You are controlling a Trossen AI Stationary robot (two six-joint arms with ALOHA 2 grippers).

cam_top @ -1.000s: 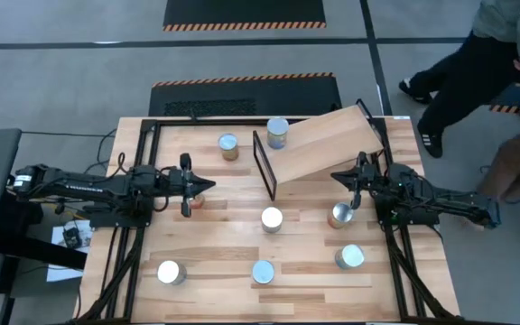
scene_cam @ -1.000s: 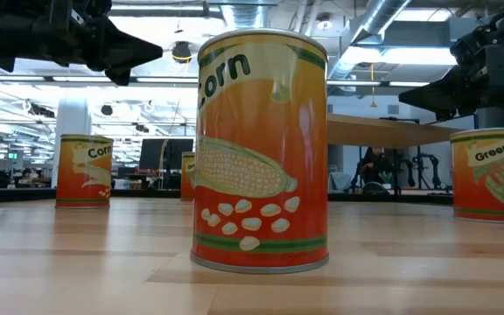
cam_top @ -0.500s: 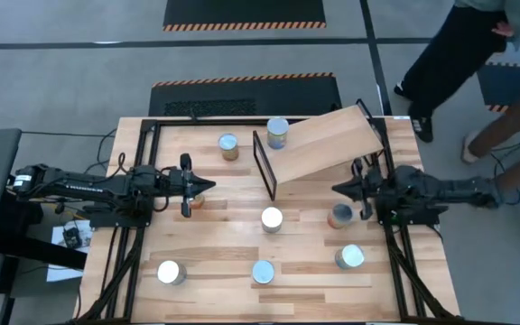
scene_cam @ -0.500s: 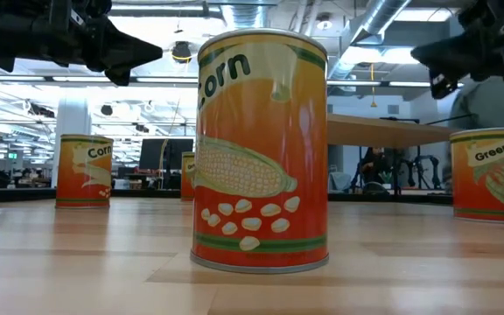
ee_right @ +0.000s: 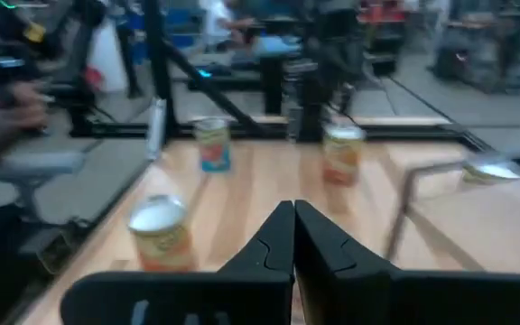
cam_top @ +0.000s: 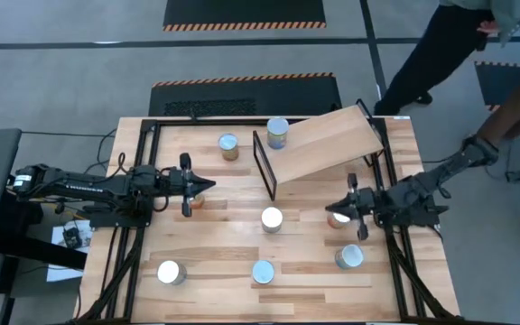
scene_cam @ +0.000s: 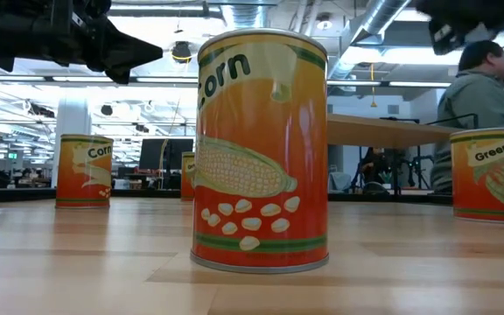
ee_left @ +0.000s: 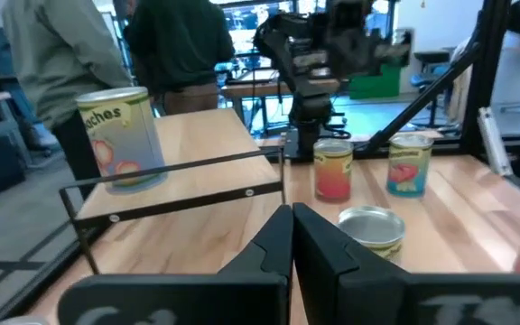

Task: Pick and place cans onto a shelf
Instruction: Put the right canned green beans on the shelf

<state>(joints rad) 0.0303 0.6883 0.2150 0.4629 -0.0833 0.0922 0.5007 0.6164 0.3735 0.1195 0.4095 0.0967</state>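
Several cans stand upright on the slatted table: one at the middle (cam_top: 272, 218), one near the far edge (cam_top: 229, 144), three along the near side (cam_top: 171, 272) (cam_top: 263, 272) (cam_top: 349, 257). One more can (cam_top: 278, 133) stands on the low end of the tilted shelf (cam_top: 328, 140), behind its black end frame (cam_top: 263, 165). My left gripper (cam_top: 209, 185) hangs shut and level left of the shelf, with a can (cam_top: 196, 201) partly hidden below it. My right gripper (cam_top: 330, 208) is shut, pointing at the table's left, high over a can (cam_top: 339, 218). Its fingers (ee_right: 293, 226) hold nothing.
Black frame rails (cam_top: 143, 171) run along the table's left and right sides. A person (cam_top: 441, 54) stands beyond the far right corner and also shows in the low view (scene_cam: 484, 96). In that view a corn can (scene_cam: 262, 149) fills the foreground.
My right gripper has swung toward the table's near edge and risen, staying shut; it now hangs over the can on the right. In the low view it has climbed almost out of the picture's top. The person at the far right has walked on. The cans have kept still.
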